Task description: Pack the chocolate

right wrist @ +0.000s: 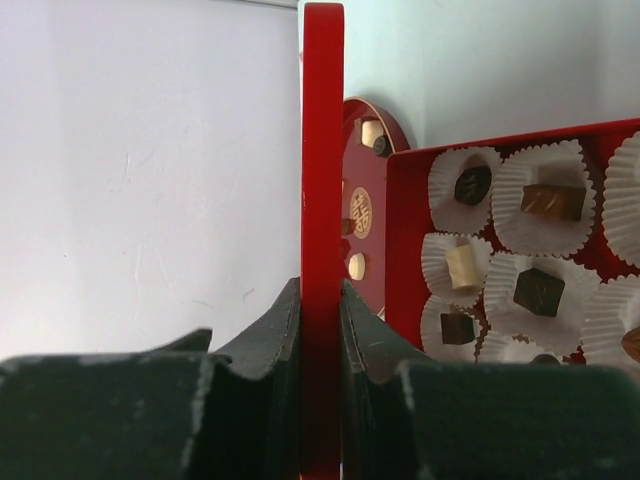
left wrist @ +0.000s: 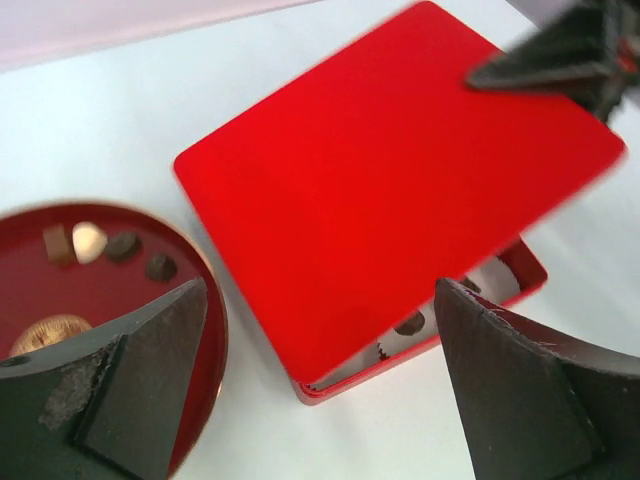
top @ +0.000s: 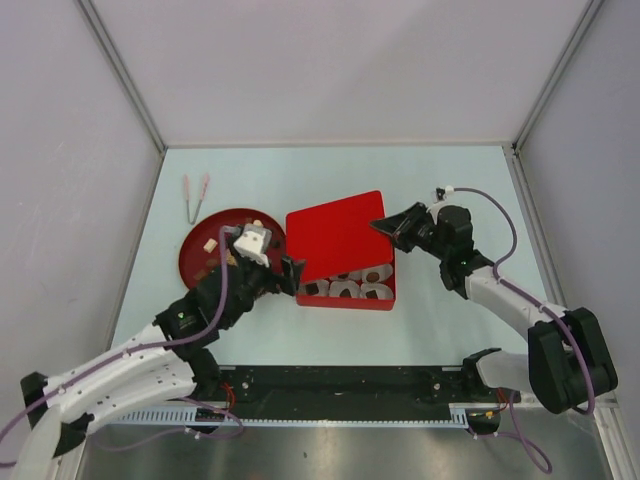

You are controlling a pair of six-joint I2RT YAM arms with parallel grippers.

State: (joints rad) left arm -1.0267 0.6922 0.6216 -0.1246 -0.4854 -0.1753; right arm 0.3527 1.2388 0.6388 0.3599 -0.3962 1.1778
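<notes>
The right pincer (right wrist: 322,300) is pinching the red lid (right wrist: 322,150) by its edge, one pad flat on each face, at about the middle of the lid's right side in the top view. That hold keeps the lid tilted over the box (top: 350,304), so the box's lower rows show uncovered at the middle of the frame. The left pincer (left wrist: 320,300) hangs spread and holds nothing. It is just beside the lid's lower-left corner, probably placed to steady or guide that corner when the lid goes down. Most of the chocolate (right wrist: 539,290) sits in white cups (right wrist: 515,170) inside the box, one piece to a cup. A few pieces lie on the round plate (top: 195,262) left of the box. Packing looks nearly done, with the lid not yet seated. The lid lies skewed to the box, so it would need squaring first. Tongs (top: 195,197) lie on the desk (top: 450,180) at upper left, well apart.
</notes>
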